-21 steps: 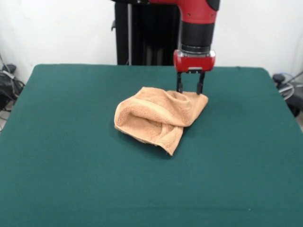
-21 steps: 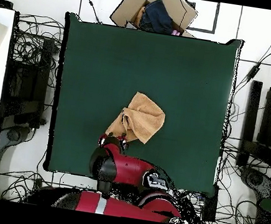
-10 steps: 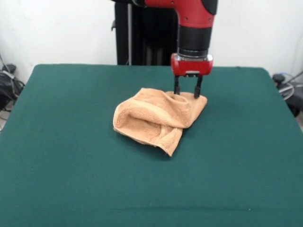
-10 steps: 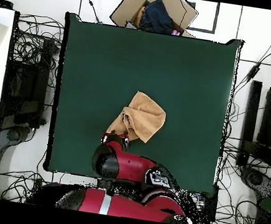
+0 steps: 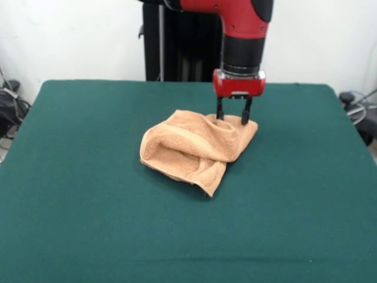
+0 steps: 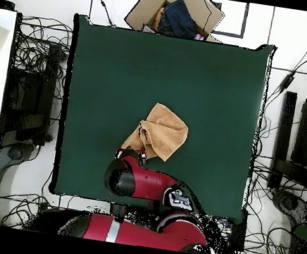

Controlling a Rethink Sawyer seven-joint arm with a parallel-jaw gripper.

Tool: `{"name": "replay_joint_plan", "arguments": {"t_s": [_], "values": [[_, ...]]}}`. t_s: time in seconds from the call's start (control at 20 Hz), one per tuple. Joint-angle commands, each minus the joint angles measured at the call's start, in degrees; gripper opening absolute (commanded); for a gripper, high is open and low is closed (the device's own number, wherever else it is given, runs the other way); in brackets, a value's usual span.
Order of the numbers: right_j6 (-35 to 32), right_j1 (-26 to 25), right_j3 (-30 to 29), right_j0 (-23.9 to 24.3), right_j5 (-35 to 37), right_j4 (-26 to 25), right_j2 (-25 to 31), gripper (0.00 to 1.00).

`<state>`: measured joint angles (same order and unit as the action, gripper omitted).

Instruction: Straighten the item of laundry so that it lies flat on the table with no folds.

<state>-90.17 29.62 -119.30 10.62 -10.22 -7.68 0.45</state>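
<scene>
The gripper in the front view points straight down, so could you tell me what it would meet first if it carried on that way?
The gripper would meet the peach-orange towel first: its open jaws straddle the towel's raised far corner, seemingly already touching, with the green table beneath.

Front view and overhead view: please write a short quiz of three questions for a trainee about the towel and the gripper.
1. True or false: the towel lies flat with no folds.
2. Where does the gripper stand? A) at the towel's far corner; B) over bare table; C) away from the table.
3. Fill in: the gripper's fingers are ____, one on each side of a raised bit of cloth.

Key: 1 false, it is bunched and folded over. 2 A. 3 open.
</scene>
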Motion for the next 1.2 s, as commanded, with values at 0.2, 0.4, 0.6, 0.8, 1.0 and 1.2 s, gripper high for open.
{"name": "replay_joint_plan", "arguments": {"t_s": [0.2,0.4,0.6,0.8,1.0,1.2], "values": [[-6.24,4.13,11.78,0.84,6.79,2.32,-0.17,1.0],[-5.92,4.78,13.12,1.45,9.58,2.03,0.48,1.0],[-5.9,5.43,14.56,1.64,12.53,2.12,1.08,1.0],[-5.49,5.67,16.47,2.13,15.54,1.96,1.99,1.0],[-5.45,5.65,17.57,2.88,17.37,1.47,2.93,1.0],[-6.7,5.97,17.0,2.12,16.87,1.11,1.95,1.0]]}}
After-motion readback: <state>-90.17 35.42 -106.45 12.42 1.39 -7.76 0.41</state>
